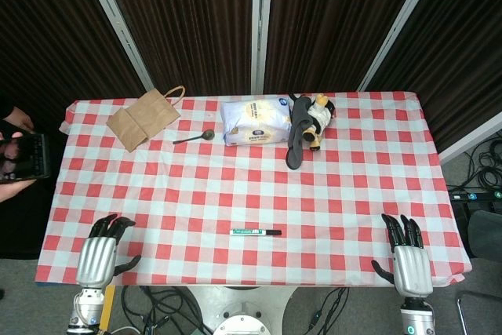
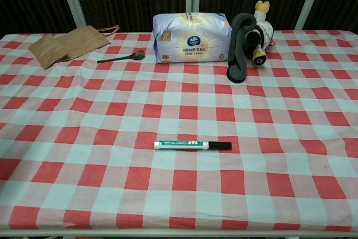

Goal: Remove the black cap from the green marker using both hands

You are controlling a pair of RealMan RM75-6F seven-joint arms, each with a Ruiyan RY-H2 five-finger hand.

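Note:
The green marker lies flat on the checked tablecloth near the table's front edge, its black cap pointing right. In the head view my left hand hovers at the front left corner, fingers apart and holding nothing. My right hand is at the front right corner, also open with its fingers spread. Both hands are far from the marker, one on each side. The chest view shows neither hand.
At the back of the table lie a brown paper bag, a dark spoon, a white tissue pack, a dark sock and a plush toy. A person with a phone stands at the left.

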